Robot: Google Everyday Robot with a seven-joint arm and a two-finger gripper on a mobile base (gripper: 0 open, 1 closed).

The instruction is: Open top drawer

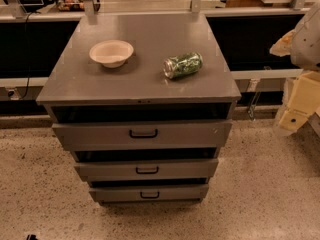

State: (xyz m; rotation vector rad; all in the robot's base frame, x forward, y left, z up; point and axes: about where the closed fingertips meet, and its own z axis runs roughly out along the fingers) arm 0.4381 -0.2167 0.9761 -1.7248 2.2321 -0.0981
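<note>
The grey metal cabinet (140, 86) stands in the middle of the camera view with three drawers. The top drawer (90, 134) has the widest front and a small black loop handle (143, 133) at its centre. Its front stands a little out from the cabinet, with a dark gap above it. My gripper (295, 109), cream-coloured, is at the right edge of the view, well to the right of the cabinet and apart from the handle, with nothing seen in it.
A cream bowl (111, 52) and a green can (183, 65) lying on its side rest on the cabinet top. Two narrower drawers (100, 170) (115, 193) sit below the top one. Dark counters run behind. Speckled floor (260, 184) lies in front.
</note>
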